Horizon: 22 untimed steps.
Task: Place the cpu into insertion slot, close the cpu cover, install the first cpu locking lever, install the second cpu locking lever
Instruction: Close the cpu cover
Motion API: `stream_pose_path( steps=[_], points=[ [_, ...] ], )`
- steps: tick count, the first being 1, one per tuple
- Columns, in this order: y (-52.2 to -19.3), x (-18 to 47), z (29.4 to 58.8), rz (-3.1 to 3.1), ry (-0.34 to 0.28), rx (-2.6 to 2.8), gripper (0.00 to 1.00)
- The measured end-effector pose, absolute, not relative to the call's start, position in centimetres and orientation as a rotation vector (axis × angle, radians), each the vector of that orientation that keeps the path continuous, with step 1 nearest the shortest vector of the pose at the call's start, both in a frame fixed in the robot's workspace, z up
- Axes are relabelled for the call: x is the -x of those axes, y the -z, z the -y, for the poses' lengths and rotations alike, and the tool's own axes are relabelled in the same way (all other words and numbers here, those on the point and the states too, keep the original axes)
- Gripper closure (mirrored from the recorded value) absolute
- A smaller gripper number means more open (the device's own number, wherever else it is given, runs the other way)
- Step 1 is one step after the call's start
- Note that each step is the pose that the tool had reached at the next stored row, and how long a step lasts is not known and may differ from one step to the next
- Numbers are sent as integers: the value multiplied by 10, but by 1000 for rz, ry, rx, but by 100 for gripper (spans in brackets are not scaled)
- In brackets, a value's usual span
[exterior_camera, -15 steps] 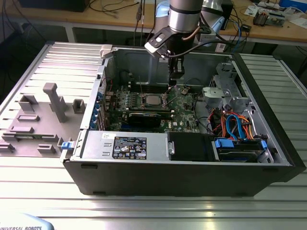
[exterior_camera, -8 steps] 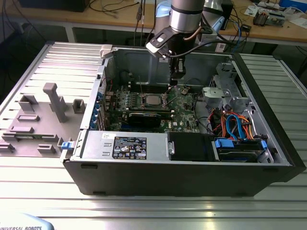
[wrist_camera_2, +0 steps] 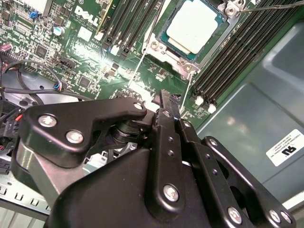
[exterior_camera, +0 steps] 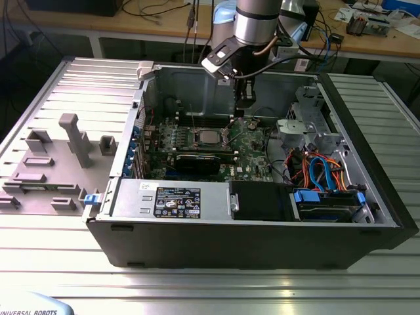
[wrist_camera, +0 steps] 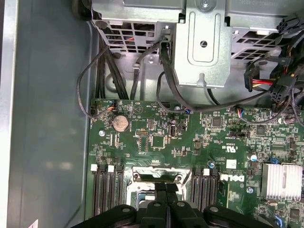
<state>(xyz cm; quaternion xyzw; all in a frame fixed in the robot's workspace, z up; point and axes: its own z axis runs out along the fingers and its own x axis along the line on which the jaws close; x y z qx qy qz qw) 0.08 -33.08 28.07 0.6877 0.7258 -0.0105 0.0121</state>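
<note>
Silvery-grey metal was the top of the cpu (wrist_camera_2: 194,26), and it lay flat inside the insertion slot (wrist_camera_2: 185,66), a little above the middle of the exterior view. Beside the chip the cpu cover (wrist_camera_2: 214,43) stood open as a thin silver frame. Two thin metal rods (wrist_camera_2: 139,71) rose next to the slot; I could not tell whether they were locked. Green motherboard (exterior_camera: 252,154) surrounded the slot, inside an open computer case (exterior_camera: 262,243) that stood on a ribbed metal desk (exterior_camera: 367,289). The arm (exterior_camera: 252,26) hung from the upper middle of the exterior view into the case. Its jaws were pressed fully together, with nothing visible between them. In the first wrist view their black fingers (wrist_camera: 161,192) hung over the motherboard just beside the slot, apart from the cpu. Grey blocks (exterior_camera: 75,138) stood on the desk at the exterior view's left.
</note>
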Motion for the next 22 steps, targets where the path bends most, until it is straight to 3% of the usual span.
stream_pose_path(
  steps=[22],
  points=[
    [-281, -14, 331, -2263, 33, -2144, 89]
  ],
)
